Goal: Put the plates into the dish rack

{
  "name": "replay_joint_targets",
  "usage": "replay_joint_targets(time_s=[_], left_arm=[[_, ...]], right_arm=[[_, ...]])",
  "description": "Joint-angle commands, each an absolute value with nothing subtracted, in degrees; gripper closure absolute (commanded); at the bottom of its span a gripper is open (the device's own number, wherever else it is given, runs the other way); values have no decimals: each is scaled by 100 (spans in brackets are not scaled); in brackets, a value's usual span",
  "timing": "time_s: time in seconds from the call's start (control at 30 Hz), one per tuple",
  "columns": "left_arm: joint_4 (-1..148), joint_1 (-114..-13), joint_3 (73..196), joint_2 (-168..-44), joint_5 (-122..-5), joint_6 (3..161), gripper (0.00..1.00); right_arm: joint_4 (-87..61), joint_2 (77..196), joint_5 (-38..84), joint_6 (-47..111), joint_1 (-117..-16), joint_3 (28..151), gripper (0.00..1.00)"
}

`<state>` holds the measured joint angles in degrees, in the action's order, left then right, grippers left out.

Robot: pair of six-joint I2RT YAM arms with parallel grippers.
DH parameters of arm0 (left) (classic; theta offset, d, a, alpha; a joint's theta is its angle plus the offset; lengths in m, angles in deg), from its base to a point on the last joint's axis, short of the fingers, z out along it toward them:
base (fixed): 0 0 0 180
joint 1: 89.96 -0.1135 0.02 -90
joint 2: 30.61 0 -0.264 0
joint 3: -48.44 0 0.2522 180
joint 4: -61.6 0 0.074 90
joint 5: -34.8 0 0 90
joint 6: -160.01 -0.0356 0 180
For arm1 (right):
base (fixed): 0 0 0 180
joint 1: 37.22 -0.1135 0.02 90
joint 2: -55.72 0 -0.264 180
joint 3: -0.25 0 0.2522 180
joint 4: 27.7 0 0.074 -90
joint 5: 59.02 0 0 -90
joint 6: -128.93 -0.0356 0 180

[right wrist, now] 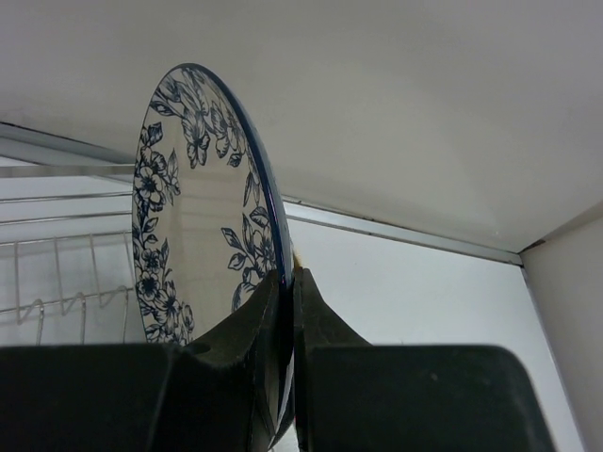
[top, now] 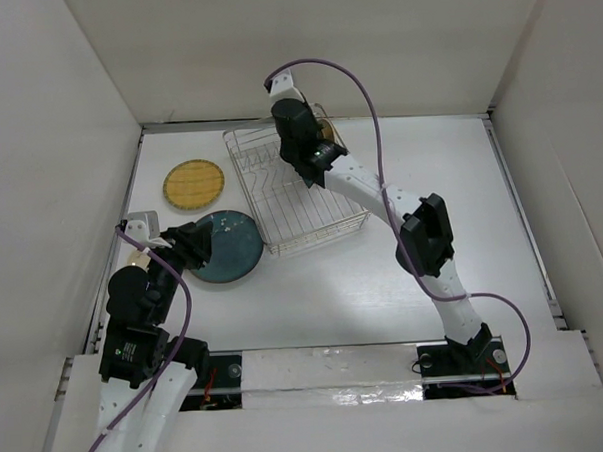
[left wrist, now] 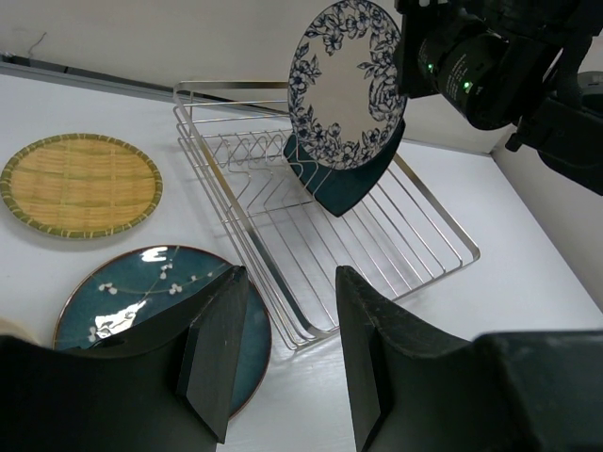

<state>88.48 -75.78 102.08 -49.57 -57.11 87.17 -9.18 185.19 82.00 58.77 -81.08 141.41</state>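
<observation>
1. Right gripper (right wrist: 288, 320) is clamped on the side rim of the white round plate with the blue floral border (right wrist: 188, 226), holding it upright on edge.
2. That plate hangs over the far end of the rectangular silver wire dish rack (left wrist: 377, 245), so the way to a slot is straight down.
3. Just beneath it, a square dark teal plate (left wrist: 341, 179) leans in the prongs. The two overlap in the left wrist view, and I cannot tell whether they touch.
4. Free prongs lie on the side of the square plate facing the left arm. The back wall stands close behind the rack.
5. Left gripper (left wrist: 287, 363), jaws apart and empty, hovers over the round dark teal plate (left wrist: 141, 301). The yellow-brown woven-look round plate (left wrist: 80, 184) lies on the table beyond.
</observation>
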Motion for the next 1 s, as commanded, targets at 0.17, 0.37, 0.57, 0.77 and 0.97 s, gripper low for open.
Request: replay_joint_targets(time_s=[0.17, 0.37, 0.57, 0.77, 0.97], left_arm=[[8617, -7589, 10219, -4925, -5731, 8706, 61], [8617, -7589, 10211, -4951, -5731, 8714, 61], [8626, -7589, 10211, -4986, -5678, 8723, 61], [8626, -7589, 10228, -5109, -5652, 8723, 61], [8634, -7589, 10228, -5197, -5625, 8741, 61]], right_arm=[[-1754, 18298, 8231, 5275, -8354, 13426, 100], [-1772, 17939, 8186, 4914, -8232, 12724, 100], [-1798, 17228, 8090, 4615, -7863, 11932, 100], [-1974, 16542, 8081, 4474, -7573, 10956, 100], [-1755, 16242, 7775, 4167, -7361, 10788, 97]])
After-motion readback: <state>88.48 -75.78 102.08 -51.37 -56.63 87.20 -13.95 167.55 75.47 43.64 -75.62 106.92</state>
